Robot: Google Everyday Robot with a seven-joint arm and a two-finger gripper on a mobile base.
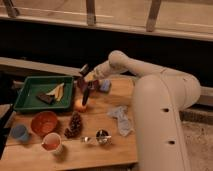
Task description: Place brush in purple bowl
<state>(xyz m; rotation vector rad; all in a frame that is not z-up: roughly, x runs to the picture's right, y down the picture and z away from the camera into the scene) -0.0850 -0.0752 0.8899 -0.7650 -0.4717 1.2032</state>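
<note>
Near the tabletop's [112,147] far edge, the gripper [86,80] hovered over the purple bowl [88,87], fingers clamped on the brush [85,95], whose long axis hung steeply down across the bowl, its lower end over the orange.

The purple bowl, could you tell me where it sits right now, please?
In the camera view the purple bowl sits at the table's far edge, just right of the green tray, with the gripper directly at it and the brush held in front of it.

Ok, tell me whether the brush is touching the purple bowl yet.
Cannot tell. In the camera view the brush hangs from the gripper and overlaps the purple bowl; neither contact nor a gap shows plainly.
</note>
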